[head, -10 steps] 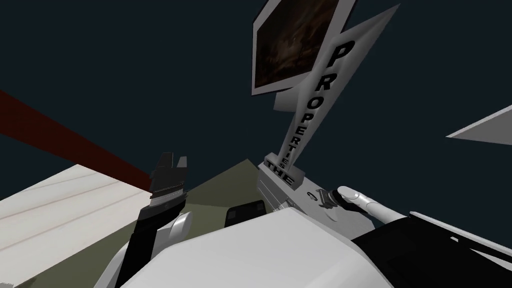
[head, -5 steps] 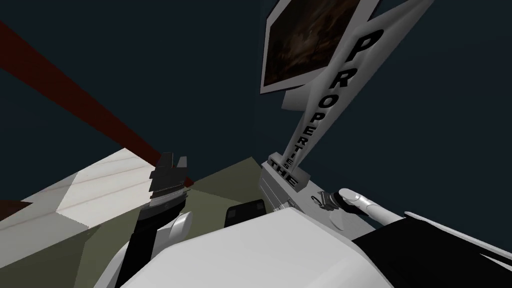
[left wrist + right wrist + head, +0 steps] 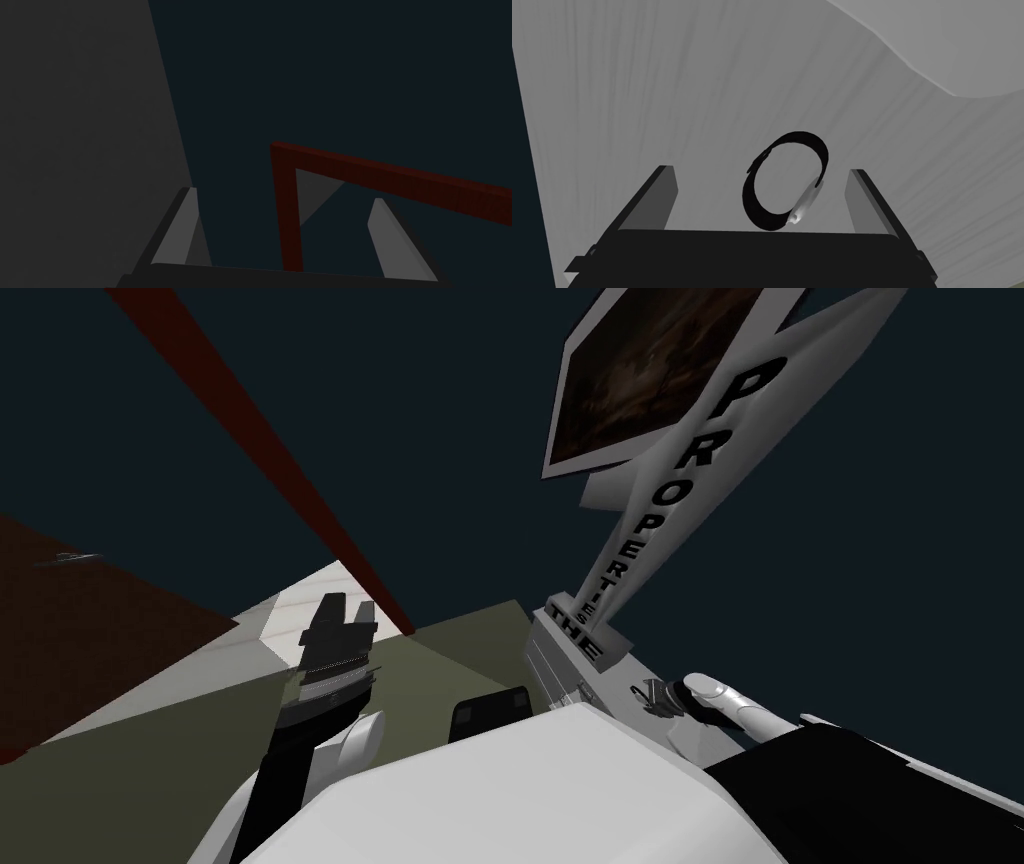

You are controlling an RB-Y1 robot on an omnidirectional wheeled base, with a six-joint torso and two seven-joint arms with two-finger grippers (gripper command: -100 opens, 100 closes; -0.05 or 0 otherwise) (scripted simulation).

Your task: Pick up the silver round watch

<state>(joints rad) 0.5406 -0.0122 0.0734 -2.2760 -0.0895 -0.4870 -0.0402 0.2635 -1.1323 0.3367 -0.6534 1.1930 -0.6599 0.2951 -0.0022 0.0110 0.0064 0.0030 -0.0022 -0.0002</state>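
Right wrist view: right gripper (image 3: pixel 762 171), fingers open, straddles the watch (image 3: pixel 807 200) on a grey surface (image 3: pixel 637 90). Best to centre, close gently, lift straight.

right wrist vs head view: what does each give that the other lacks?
Right wrist: the watch close up, a silver case on a black strap closed in a loop, with the right pincer open, one finger on each side, neither touching.
Head: the left pincer raised, the THE PROPERTIES sign, a framed picture, a dark red strip.
Both: watch, right pincer and the light grey top it lies on.
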